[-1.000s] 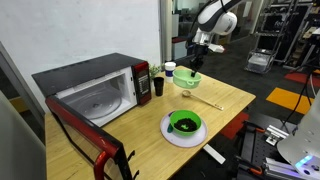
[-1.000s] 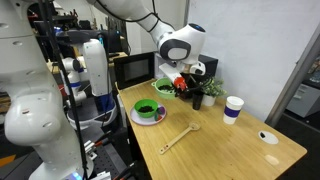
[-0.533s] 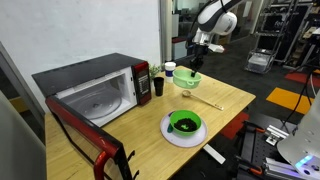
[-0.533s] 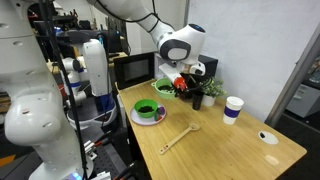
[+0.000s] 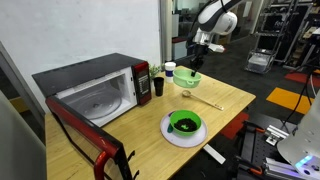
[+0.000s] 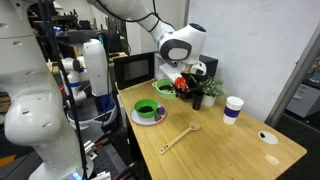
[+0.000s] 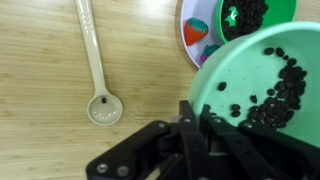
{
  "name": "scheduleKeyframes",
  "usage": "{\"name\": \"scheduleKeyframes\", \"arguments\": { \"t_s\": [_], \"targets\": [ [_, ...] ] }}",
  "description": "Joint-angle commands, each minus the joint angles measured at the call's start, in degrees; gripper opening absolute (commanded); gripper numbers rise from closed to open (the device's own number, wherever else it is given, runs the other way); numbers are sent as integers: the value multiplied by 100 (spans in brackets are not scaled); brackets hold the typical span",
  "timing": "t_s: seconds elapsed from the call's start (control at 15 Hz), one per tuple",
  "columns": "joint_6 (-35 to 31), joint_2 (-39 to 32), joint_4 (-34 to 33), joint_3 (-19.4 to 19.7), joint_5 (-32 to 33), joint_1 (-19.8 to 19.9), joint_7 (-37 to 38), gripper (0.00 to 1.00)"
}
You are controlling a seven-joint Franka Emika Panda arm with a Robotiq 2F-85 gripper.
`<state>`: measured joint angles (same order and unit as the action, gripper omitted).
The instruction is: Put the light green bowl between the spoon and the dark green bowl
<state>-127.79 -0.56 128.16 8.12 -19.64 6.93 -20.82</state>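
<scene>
The wooden desk (image 5: 232, 100) fills the lower middle of an exterior view. A microwave (image 5: 95, 92) with its door swung open sits at the desk's left end.

The arm (image 5: 212, 15) comes in from the upper right of that frame and bends downward, so its wrist points down at the far edge of the desk. In an exterior view from another angle, the arm (image 6: 178, 45) arches in from the top centre and its wrist hangs in front of the microwave.

A white plate (image 5: 170, 136) lies in the lower middle of the desk and carries the dark green bowl (image 5: 185, 124).

Higher in the frame, near the desk's far edge, the light green bowl (image 5: 188, 78) hangs from the pincer. Its base is clear of the desk. In the wrist view the light green bowl (image 7: 262, 85) fills the right side, holds small dark pieces, and overlaps the plate's edge at the top.

The spoon (image 5: 205, 100) lies flat between the two bowls, toward the right. In the wrist view it is at the upper left, well apart from the bowl.

The pincer (image 7: 192, 118) is clamped narrow on the light green bowl's rim.
</scene>
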Motion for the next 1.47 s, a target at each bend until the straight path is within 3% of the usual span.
{"name": "scheduleKeyframes", "arguments": {
  "t_s": [0.0, 0.47, 1.4],
  "targets": [
    [-58, 12, -83, 115, -135, 156, -7, 2],
    [-160, -140, -206, 327, -98, 320, 118, 2],
    [-300, -1095, -529, 275, 85, 470, 553, 2]
  ]
}}
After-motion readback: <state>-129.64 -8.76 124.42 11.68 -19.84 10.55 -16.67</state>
